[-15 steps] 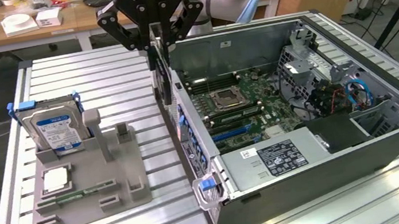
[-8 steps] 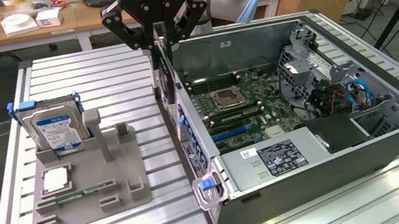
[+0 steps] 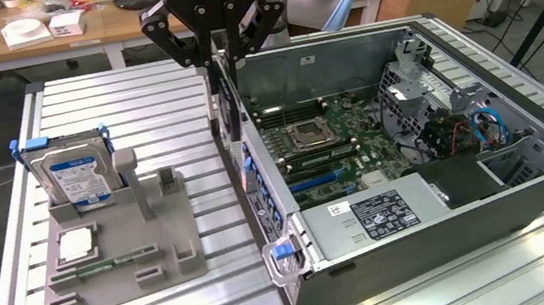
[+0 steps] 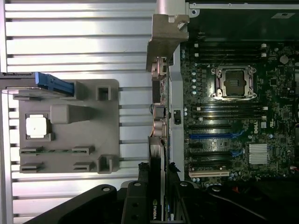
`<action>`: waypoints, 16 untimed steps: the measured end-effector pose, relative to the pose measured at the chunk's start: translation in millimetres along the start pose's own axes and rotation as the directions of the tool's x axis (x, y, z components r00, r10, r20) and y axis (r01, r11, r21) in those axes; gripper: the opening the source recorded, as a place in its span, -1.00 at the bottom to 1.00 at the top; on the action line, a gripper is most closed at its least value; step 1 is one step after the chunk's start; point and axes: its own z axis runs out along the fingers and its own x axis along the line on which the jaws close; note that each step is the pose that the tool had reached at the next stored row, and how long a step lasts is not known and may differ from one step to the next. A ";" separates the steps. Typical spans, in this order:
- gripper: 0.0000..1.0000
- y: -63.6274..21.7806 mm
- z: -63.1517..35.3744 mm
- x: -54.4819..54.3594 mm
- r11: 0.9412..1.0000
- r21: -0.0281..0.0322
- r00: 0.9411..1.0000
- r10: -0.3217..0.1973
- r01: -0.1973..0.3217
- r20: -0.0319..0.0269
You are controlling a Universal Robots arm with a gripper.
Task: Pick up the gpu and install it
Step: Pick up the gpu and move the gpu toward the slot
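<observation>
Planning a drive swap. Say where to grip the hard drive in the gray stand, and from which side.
Probably the upper half of the hard drive, pinched across its two flat faces, from straight above. It stands upright in the gray stand, lower part sunk in a slot, top free.

Hard drive (image 3: 73, 175) upright in holder (image 3: 163, 245), exterior view's left, computer case (image 3: 421, 239) right, gpu (image 3: 227, 107) at case's left wall.

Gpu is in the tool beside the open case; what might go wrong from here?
The gpu hangs close beside the case wall, not over the blue slots; lowering here would likely strike the wall. The tool pinches only one edge, so a knock might tilt it.
</observation>
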 end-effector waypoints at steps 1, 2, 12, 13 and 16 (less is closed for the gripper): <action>-0.47 0.0 0.0 -0.4 1.000 0.000 1.000 0.000 0.000 0.000; -0.47 0.1 0.0 -0.9 1.000 0.000 1.000 0.000 0.000 0.000; -0.47 0.2 0.1 -4.5 1.000 0.000 1.000 0.000 0.000 0.000; -0.47 0.2 0.1 -4.7 1.000 0.000 1.000 0.000 0.000 0.000; -0.47 0.3 0.2 -5.3 1.000 0.000 1.000 0.000 0.000 0.000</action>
